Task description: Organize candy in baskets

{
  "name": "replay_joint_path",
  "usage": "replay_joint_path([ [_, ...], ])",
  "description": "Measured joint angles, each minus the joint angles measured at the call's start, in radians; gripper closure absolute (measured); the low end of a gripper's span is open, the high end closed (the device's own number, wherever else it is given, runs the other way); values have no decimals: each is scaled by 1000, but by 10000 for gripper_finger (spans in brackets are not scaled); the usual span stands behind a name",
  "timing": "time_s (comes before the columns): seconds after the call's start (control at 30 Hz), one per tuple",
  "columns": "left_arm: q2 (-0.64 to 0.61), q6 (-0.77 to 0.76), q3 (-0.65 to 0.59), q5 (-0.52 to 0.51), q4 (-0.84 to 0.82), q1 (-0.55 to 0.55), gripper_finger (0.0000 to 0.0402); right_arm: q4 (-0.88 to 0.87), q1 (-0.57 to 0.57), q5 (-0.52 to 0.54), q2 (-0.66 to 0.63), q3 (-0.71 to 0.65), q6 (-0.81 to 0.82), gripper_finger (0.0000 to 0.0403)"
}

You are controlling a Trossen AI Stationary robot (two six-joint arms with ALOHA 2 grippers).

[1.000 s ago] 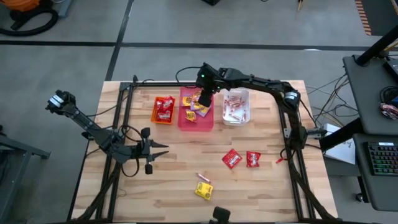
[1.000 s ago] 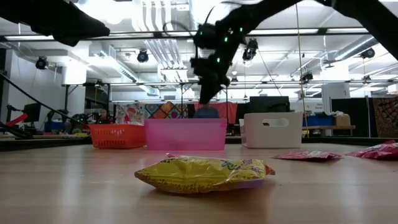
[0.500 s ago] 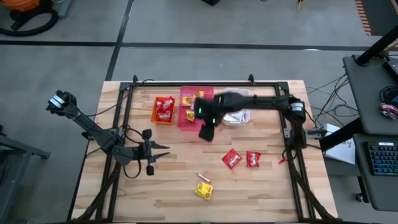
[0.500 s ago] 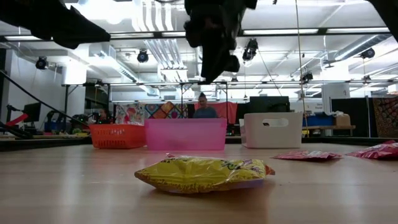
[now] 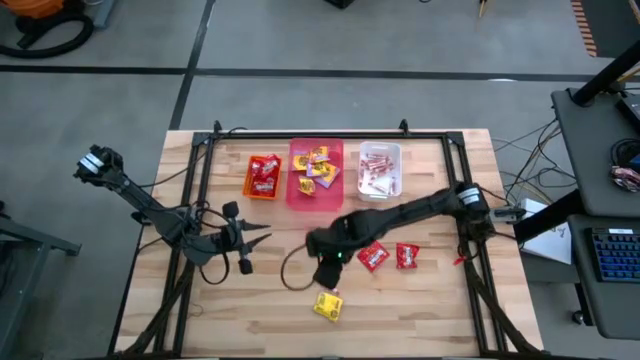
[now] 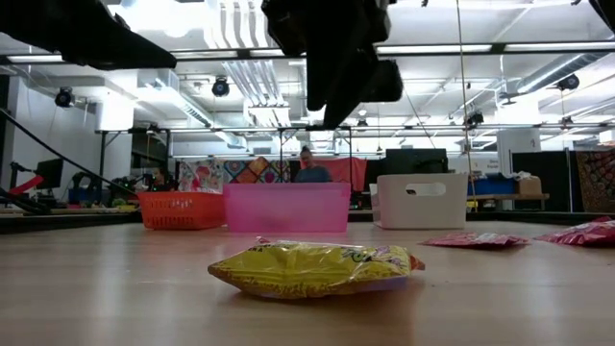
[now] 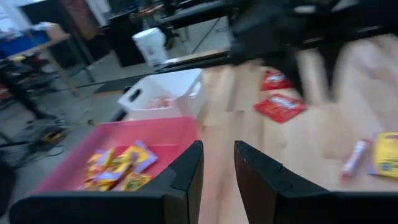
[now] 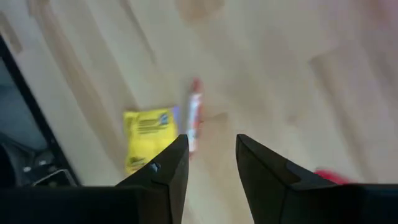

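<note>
a wooden worktop (image 5: 260,300) stands on a grey floor (image 5: 120,110), with a black metal frame (image 5: 300,134) along its edges. a keyboard (image 5: 612,255) lies on a dark desk (image 5: 590,120) beside it. a person (image 6: 309,165) sits far behind.

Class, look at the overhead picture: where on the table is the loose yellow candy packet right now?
In the high view, the yellow packet lies near the table's front edge, beside a thin red-and-white stick, below the right end effector.
</note>
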Motion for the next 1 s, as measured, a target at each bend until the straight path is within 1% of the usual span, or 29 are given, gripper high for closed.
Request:
replay_joint_path([
  [0.07,-1,1,4,-24,-11,0,327,6,25,-7,20,0,61,274],
  [0.23,-4,-24,31,-23,-90,-3,327,12,60,-4,69,0,163,266],
  [0.4,-7,-75,58,-24,-200,-3,327,82,91,18,122,0,203,266],
  [0.5,-8,-119,72,-23,-250,-3,327,86,96,18,157,0,205,266],
  [0.6,-10,-152,73,-23,-283,-3,327,94,97,20,179,0,194,266],
  [0.73,-10,-182,70,-23,-319,-3,327,108,109,27,209,1,131,266],
  [0.93,-10,-228,70,-23,-342,-3,327,99,116,119,221,1,50,266],
  [1.0,-10,-236,70,-23,-342,-3,327,97,116,169,227,0,-3,271],
])
